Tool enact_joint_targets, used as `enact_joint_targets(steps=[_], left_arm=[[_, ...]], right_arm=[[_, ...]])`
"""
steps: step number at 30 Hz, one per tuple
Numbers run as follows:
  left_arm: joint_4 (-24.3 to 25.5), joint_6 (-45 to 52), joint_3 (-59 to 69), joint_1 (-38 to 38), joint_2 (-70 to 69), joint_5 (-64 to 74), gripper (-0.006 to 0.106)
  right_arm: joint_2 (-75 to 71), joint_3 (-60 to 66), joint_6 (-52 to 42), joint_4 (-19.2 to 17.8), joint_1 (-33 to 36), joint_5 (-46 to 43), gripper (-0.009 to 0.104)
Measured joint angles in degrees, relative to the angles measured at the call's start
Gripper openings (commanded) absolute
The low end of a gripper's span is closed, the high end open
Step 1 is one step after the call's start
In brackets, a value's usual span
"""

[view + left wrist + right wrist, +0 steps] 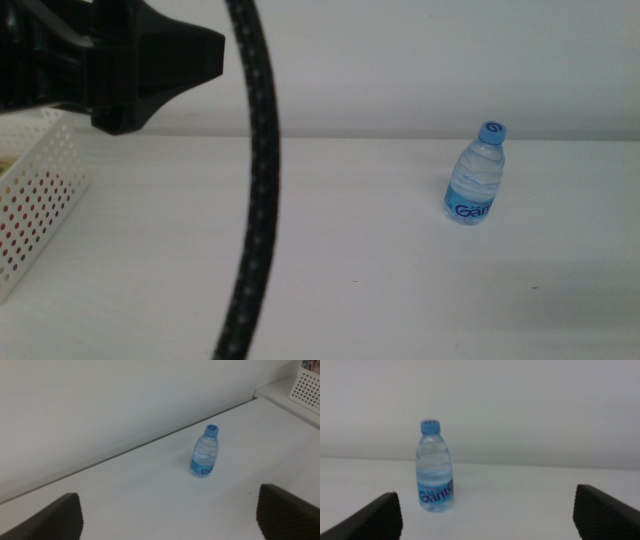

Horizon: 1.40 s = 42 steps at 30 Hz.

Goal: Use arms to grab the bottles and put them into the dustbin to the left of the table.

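Note:
A clear water bottle (475,185) with a blue cap stands upright at the right of the white table (350,250). The white perforated dustbin (40,200) sits at the left edge. The left arm (110,65) hangs dark and close to the camera over the dustbin side, its braided cable (255,200) looping down the picture. My left gripper (170,510) is open, high above the table, with the bottle (205,457) far ahead of it. My right gripper (487,510) is open and low, facing the bottle (434,467), which stands apart from both jaws, nearer one of them.
A plain white wall (420,60) runs behind the table. Another basket's corner (306,385) shows in the left wrist view beyond the bottle. Something reddish shows through the dustbin's holes. The right arm is out of the middle view.

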Motion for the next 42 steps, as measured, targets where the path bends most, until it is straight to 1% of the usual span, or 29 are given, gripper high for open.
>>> enact_joint_targets(steps=[6, 8, 10, 13, 18, 25, 33, 35, 37, 39, 42], left_arm=[[0.0, 0.1, 0.0, 0.0, 0.0, 0.0, 0.093], [0.1, 0.1, 0.0, 0.0, 0.0, 0.0, 0.093], [0.1, 0.1, 0.0, 0.0, 0.0, 0.0, 0.093], [0.1, 0.1, 0.0, 0.0, 0.0, 0.0, 0.093], [0.1, 0.1, 0.0, 0.0, 0.0, 0.0, 0.093], [0.1, 0.1, 0.0, 0.0, 0.0, 0.0, 0.093], [0.1, 0.1, 0.0, 0.0, 0.0, 0.0, 0.093], [0.1, 0.1, 0.0, 0.0, 0.0, 0.0, 0.093], [0.1, 0.1, 0.0, 0.0, 0.0, 0.0, 0.093], [0.1, 0.1, 0.0, 0.0, 0.0, 0.0, 0.093], [0.1, 0.1, 0.0, 0.0, 0.0, 0.0, 0.093]], right_arm=[[11.7, 0.0, -1.1, -0.8, 3.5, -7.1, 0.090], [16.9, 0.0, -2.0, -1.4, 5.0, -9.3, 0.090], [22.1, 0.0, -2.3, -2.9, 6.4, -11.4, 0.090], [29.0, 0.0, -2.5, -3.7, 7.5, -14.3, 0.090], [39.6, 0.0, -1.2, -4.0, 7.9, -20.1, 0.090], [51.4, 0.0, 6.0, -4.1, 7.9, -29.1, 0.090], [58.9, 0.0, 7.3, -4.0, 7.9, -37.0, 0.090], [59.1, 0.0, 7.3, -3.3, 7.9, -38.2, 0.090], [59.1, 0.0, 6.9, -1.6, 7.9, -39.2, 0.090], [59.1, 0.0, 4.4, 0.7, 7.9, -40.1, 0.090], [60.3, 0.0, -0.4, 2.6, 7.7, -42.8, 0.090]])
